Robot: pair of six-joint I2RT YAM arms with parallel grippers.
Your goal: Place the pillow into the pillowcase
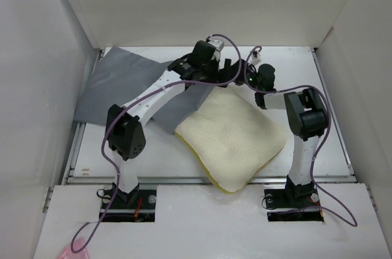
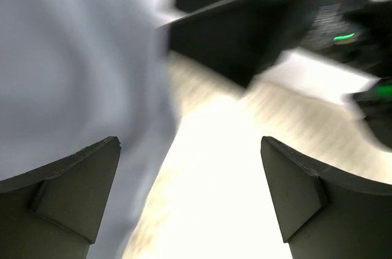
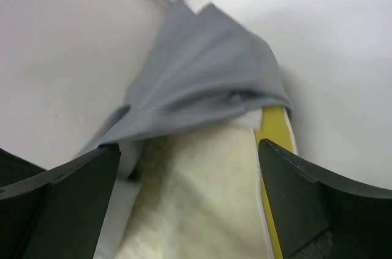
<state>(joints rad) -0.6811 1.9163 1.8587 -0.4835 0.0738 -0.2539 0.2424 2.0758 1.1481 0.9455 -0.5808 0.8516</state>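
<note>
Pillow (image 1: 236,139) lies on bench (image 1: 337,136) in top view, far corner under pillowcase (image 1: 122,84) hem. Left wrist, blurred: left fingers (image 2: 73,179) spread, seemingly gripping nothing. Right wrist: right fingers (image 3: 306,198) spread too; hem unheld, so it may slide off the corner.

Pretty plain setup: a white tabletop (image 1: 331,87) boxed in by tall white walls (image 1: 214,2) left, back and right, with a metal rail (image 1: 165,179) along its lower edge. Below that's a white board (image 1: 208,222), plus some small pink thing (image 1: 68,251) at the bottom left of the frame, can't tell what.
</note>
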